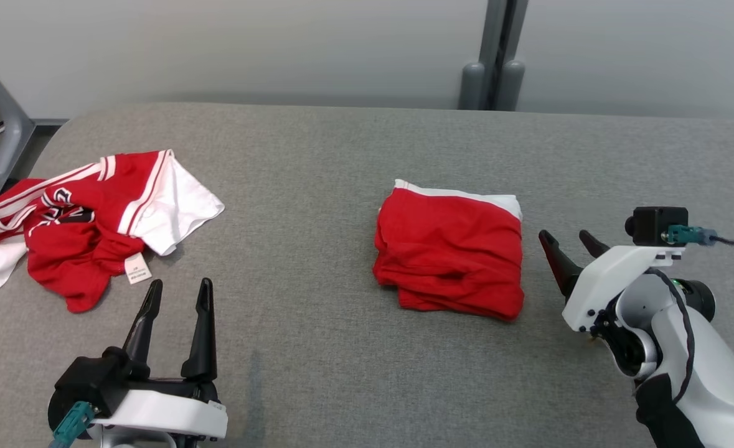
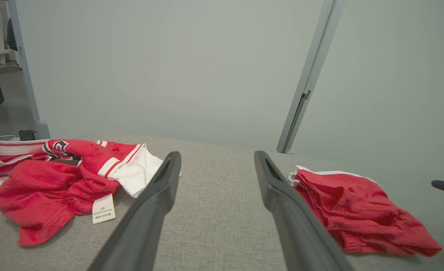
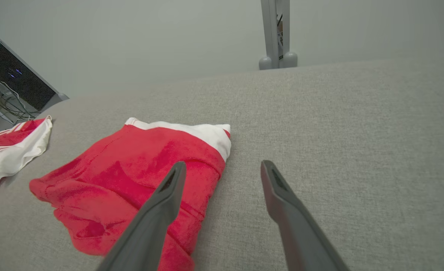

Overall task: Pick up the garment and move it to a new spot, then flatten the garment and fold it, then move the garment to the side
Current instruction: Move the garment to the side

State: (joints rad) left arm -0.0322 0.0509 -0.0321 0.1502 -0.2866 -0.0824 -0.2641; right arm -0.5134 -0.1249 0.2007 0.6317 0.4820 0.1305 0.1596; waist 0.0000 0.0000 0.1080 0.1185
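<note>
Folded garment point(image 1: 451, 252) lying on table point(image 1: 317, 162), just right of centre. Just beside its right edge, right gripper point(image 1: 566, 235) hovering, jaws spread, empty. Near front edge, left gripper point(image 1: 180, 283) also gaping, empty; crumpled jersey point(image 1: 80, 230) lying at left edge.

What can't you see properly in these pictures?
- Label writing: too small and blurry to read in the left wrist view.
- Crumpled garment print: its own folds hide most of it in the head view, and the picture's left edge cuts off its end.
- Folded garment: the top layer hides the layers beneath in the head view, so I cannot tell what kind it is.
</note>
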